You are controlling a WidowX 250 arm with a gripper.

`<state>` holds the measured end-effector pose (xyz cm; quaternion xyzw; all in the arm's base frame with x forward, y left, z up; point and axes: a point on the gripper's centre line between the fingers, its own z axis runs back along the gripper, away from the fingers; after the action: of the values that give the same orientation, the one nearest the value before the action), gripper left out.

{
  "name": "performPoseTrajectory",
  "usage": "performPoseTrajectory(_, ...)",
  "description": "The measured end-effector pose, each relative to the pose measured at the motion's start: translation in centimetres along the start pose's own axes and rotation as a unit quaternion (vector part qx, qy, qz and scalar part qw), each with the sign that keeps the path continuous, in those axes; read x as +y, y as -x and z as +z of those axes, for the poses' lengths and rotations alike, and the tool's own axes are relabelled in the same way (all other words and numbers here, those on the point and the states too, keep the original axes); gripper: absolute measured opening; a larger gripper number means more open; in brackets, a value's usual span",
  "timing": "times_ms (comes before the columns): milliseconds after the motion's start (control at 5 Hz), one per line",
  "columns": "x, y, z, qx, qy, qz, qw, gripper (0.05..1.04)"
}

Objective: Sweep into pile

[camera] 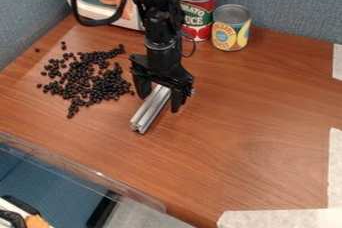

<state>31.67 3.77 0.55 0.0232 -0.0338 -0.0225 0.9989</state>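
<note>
"Blue-grey partitions (27, 17) are walling in the counter (19, 84), and dark beans (90, 82) are lying loosely spread at the left."

"Beside them the pincer (159, 103) is straddling a metal bar (148, 114); gathering is presumably the step in hand."

"So it's needing a low inward sweep, catching the outlying ones."

"And two cans (232, 28) are standing safely behind, further right."

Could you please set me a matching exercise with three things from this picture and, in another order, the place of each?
1. Black beans
2. Metal bar
3. Yellow-labelled can

A. Slanting out from beneath the gripper
B. At the back, beside the red-labelled can
C. Spread loosely on the brown tabletop, left of the gripper in the picture

Pairs: 1-C, 2-A, 3-B
</note>
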Motion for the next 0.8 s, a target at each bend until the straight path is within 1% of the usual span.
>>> performPoseTrajectory(200,-0.09,0.08,-0.57,0.012,-0.003,-0.004,0.9999,0.962)
performPoseTrajectory(600,-0.14,-0.14,-0.56,0.012,0.000,-0.019,0.9998,0.393)
performPoseTrajectory(800,-0.09,0.00,-0.56,0.015,0.006,-0.019,0.9997,0.370)
